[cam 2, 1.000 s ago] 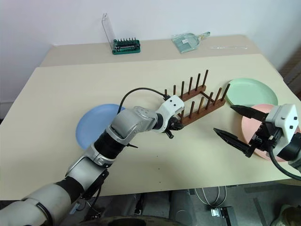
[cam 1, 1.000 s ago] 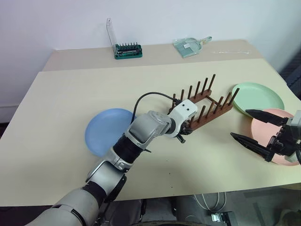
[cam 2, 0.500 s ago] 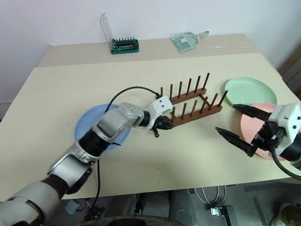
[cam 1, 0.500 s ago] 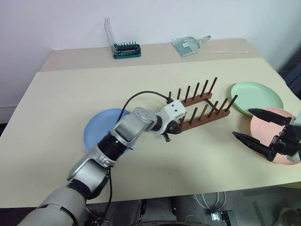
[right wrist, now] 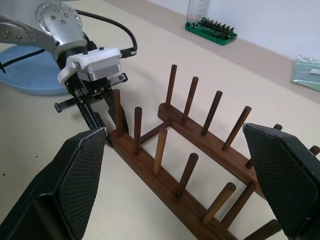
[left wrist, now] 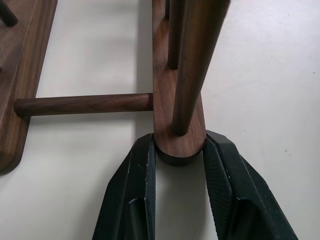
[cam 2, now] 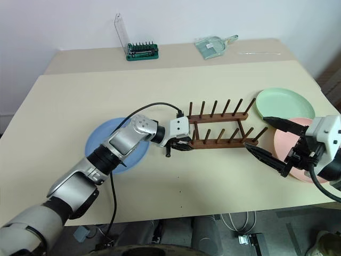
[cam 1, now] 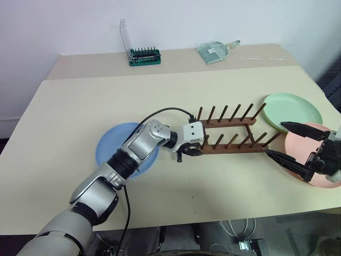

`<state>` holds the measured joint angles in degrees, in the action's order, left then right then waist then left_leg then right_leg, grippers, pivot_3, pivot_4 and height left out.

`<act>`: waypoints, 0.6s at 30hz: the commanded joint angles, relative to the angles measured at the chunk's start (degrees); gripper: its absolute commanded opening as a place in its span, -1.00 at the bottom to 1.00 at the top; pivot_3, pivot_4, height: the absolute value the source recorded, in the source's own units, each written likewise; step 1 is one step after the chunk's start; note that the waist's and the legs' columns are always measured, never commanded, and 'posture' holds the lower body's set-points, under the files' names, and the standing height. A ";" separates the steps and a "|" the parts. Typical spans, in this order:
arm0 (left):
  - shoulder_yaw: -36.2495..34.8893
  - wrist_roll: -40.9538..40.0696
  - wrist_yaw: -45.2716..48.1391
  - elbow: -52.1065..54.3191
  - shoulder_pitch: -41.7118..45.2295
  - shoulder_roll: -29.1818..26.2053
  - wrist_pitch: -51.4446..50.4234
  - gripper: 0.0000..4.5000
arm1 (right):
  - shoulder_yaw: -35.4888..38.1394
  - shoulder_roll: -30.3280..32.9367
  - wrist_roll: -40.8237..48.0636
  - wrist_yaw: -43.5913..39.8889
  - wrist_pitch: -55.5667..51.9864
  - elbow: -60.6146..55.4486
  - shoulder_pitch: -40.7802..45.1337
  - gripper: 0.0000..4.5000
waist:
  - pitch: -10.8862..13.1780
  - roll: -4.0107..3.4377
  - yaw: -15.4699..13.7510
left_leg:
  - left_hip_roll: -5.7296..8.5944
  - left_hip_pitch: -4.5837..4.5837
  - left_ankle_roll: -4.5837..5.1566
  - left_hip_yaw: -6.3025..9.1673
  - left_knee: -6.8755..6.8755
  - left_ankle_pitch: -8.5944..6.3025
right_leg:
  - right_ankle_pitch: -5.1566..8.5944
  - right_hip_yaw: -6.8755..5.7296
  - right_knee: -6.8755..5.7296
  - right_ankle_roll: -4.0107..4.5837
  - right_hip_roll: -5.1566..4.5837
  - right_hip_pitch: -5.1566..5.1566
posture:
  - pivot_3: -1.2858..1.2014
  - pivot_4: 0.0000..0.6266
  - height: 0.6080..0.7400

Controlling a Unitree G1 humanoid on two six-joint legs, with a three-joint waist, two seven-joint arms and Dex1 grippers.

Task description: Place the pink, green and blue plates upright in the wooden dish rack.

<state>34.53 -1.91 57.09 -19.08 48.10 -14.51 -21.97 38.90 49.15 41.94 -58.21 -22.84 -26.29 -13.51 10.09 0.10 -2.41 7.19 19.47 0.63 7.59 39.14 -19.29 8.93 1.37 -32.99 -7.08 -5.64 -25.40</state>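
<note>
**Rack gripped at one end, three plates flat on the tabletop**

Fingers of the robot's left hand [left wrist: 179,165] are clenched on the rounded end of one base bar of the wooden dish rack [cam 1: 234,143], one black finger pressed to each side of the bar, just below the first upright peg. The rack stands on the tabletop [cam 1: 69,117] near its middle, its two parallel bars running roughly along the front edge, each carrying a row of thin pegs that lean toward the right side. A thin crossbar joins the two bars close to the gripped end. No plate stands between the pegs.

The blue plate [cam 1: 109,146] lies flat toward the left side of the tabletop, partly hidden under the left forearm. The green plate [cam 1: 292,109] lies flat near the right edge, just beyond the rack's far end. The pink plate [cam 1: 319,154] lies flat toward the front right corner, its rim tucked against the green plate's; whether the two overlap cannot be told.

The right hand [cam 1: 290,143] hangs above the pink plate with its two black fingers spread wide, grasping nothing, their tips pointing toward the rack's right end.

Along the back edge of the tabletop sit a green tray of screwdriver bits [cam 1: 144,56] with its clear lid raised, and a clear plastic dustpan [cam 1: 214,52].
</note>
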 commanded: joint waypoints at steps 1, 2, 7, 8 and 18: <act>-1.30 1.06 -0.22 0.59 0.07 0.99 -1.00 -0.65 | 2.26 0.70 0.75 -0.02 0.15 -1.61 0.20 1.00 | 0.00 0.00 0.03 | 0.00 0.00 0.00 0.00 0.00 0.00 | 0.00 0.00 0.00 0.00 0.00 0.00 | 0.03 -0.52 1.00; -1.67 0.21 0.84 0.44 0.21 1.18 -3.07 -0.65 | 2.16 0.73 0.64 0.06 0.15 -1.61 0.27 1.00 | 0.00 0.00 0.04 | 0.00 -0.01 0.00 0.00 0.00 0.00 | 0.00 0.00 0.00 0.00 0.00 0.00 | 0.03 -0.52 1.00; -2.64 1.00 1.09 0.33 0.39 1.45 -3.79 0.37 | 2.01 0.73 0.56 0.04 0.21 -1.57 0.43 1.00 | 0.00 0.00 0.09 | 0.00 -0.01 0.00 0.00 0.00 0.00 | 0.00 0.00 -0.02 0.00 0.01 -0.01 | 0.03 -0.52 1.00; -2.83 1.11 1.19 0.33 0.44 1.37 -3.76 0.61 | 1.97 0.75 0.54 0.05 0.22 -1.54 0.47 1.00 | 0.00 0.00 0.09 | 0.00 -0.01 0.00 0.00 0.00 0.00 | 0.00 0.00 -0.02 0.00 0.01 -0.01 | 0.03 -0.52 1.00; -10.33 -3.18 9.89 10.32 4.44 -10.03 -11.23 0.96 | 2.31 0.15 5.14 -1.08 -3.48 -1.25 -0.78 1.00 | 0.10 0.08 0.27 | -0.03 0.00 0.00 0.00 -0.01 0.00 | 0.00 0.00 -0.06 0.00 0.03 -0.04 | 0.03 -0.52 1.00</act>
<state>29.21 -3.08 64.56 -13.40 49.43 -22.13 -31.46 39.02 49.14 44.17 -58.90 -24.99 -26.33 -14.06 10.18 0.18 -2.14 7.15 19.47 0.64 7.60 39.13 -19.29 8.93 1.36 -33.07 -7.07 -5.60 -25.47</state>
